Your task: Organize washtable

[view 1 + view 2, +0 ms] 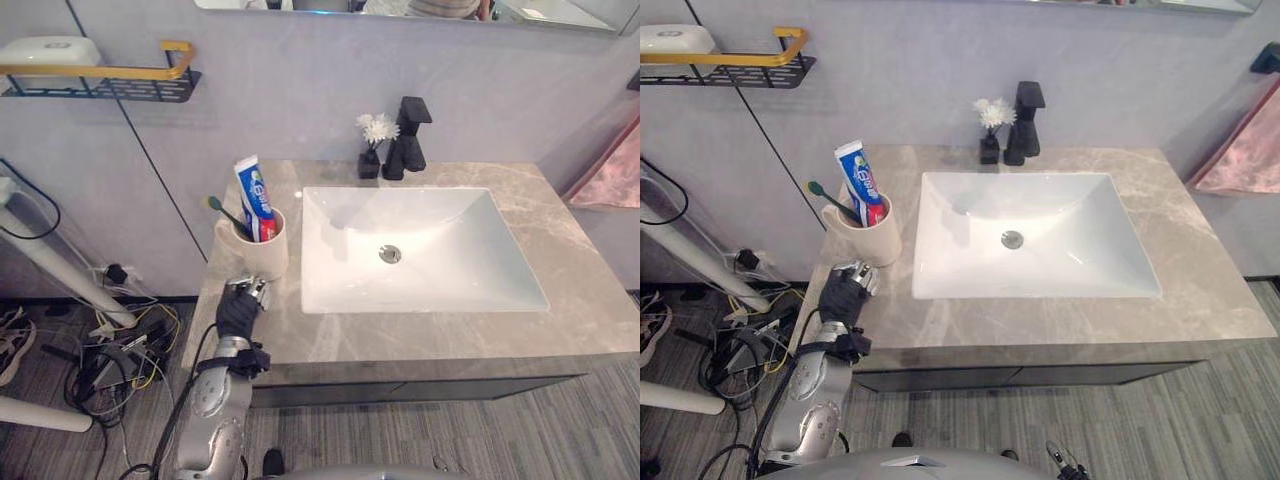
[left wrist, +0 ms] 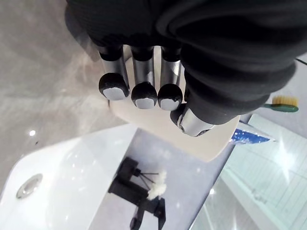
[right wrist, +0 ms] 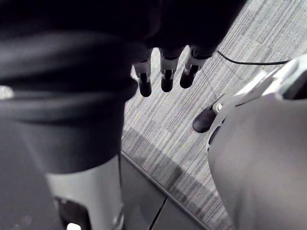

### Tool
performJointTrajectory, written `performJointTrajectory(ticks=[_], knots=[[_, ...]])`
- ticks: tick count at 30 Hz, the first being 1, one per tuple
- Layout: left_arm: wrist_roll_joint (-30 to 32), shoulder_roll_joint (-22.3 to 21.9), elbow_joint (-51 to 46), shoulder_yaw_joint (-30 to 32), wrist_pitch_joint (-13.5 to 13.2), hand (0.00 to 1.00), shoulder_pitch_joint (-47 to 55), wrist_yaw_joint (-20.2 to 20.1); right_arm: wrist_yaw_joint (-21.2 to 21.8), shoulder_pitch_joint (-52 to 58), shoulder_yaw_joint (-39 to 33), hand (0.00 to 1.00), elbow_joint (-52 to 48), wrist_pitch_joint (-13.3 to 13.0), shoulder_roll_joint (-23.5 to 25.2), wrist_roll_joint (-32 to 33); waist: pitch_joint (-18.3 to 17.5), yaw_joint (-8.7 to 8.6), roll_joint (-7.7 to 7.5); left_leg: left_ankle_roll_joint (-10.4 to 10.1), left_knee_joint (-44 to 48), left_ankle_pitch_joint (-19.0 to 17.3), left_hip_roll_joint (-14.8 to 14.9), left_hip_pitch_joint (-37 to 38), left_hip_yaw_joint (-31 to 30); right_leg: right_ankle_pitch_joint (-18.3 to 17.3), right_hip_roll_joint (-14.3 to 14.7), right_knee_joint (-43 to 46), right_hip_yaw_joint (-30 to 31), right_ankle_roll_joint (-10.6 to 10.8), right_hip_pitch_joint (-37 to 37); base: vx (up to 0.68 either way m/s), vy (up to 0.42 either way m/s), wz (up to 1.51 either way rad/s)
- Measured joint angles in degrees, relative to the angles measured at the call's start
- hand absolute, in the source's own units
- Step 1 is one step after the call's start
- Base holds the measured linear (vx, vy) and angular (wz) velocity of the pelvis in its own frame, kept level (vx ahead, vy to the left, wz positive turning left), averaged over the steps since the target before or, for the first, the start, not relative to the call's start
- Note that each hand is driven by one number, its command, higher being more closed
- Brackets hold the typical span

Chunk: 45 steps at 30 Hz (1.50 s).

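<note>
A cream cup (image 1: 262,255) stands at the left end of the marble washtable (image 1: 560,270), holding a blue-and-red toothpaste tube (image 1: 255,198) and a green toothbrush (image 1: 224,211). My left hand (image 1: 241,308) is above the counter just in front of the cup. In the left wrist view its fingers (image 2: 143,72) are curled with the tips turned back and the cup (image 2: 207,142) lies just past them, not gripped. My right hand (image 3: 165,72) hangs over the striped floor, its fingers straight and holding nothing.
A white basin (image 1: 312,296) fills the middle of the counter. A black tap (image 1: 408,136) and a small black vase of white flowers (image 1: 371,143) stand behind it. A wall shelf (image 1: 120,86) carries a white box. A pink towel (image 1: 615,172) hangs right. Cables (image 1: 112,352) lie on the floor left.
</note>
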Motion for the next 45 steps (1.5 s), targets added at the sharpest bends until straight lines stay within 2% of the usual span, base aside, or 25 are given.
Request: performJointTrajectory(ticks=[8,15,21,31,45], knots=[[0.0,1.4,-0.2,-10.5,1.8,1.00,-1.0,-1.9,0.0,0.1,1.3,0.00,-0.1,-0.1,-0.2,0.0,-0.3,-0.12,0.35,0.0,0.0,0.0,0.0,0.0,-0.3,-0.7,0.0,1.1,-0.2,0.1,-0.4,0.00,0.000,0.02],[0.1,1.7,0.3,-13.3,1.9,1.00,-4.0,-1.0,-0.2,0.1,2.2,0.00,-0.5,-0.1,-0.3,0.0,-0.4,-0.19,0.48,0.0,0.0,0.0,0.1,0.2,0.2,-0.6,0.0,1.2,0.4,0.3,-0.4,0.00,0.002,-0.02],[1.2,1.7,3.9,-10.8,1.9,1.00,-7.1,1.5,-0.3,0.5,3.0,0.00,-2.3,0.0,-0.2,0.0,-0.5,-0.25,0.56,0.0,0.0,0.0,0.1,0.5,1.1,-0.3,0.0,1.1,1.3,0.4,-0.6,-0.01,0.006,-0.07],[1.2,1.5,4.8,-2.2,1.8,1.00,-7.0,3.8,0.0,0.6,2.8,0.00,-2.3,0.0,-0.1,0.0,-0.5,-0.23,0.51,0.0,0.0,0.0,0.1,0.5,1.1,-0.3,-0.1,1.0,1.3,0.5,-0.7,0.00,0.000,0.00],[1.4,0.0,6.9,0.2,1.2,1.00,-7.9,4.0,0.5,0.6,3.6,0.00,-2.7,0.1,0.0,-0.1,-1.0,-0.24,-0.33,0.0,0.0,0.0,0.1,0.4,1.0,-0.3,-0.1,1.0,1.3,0.5,-0.7,0.00,0.000,0.00]])
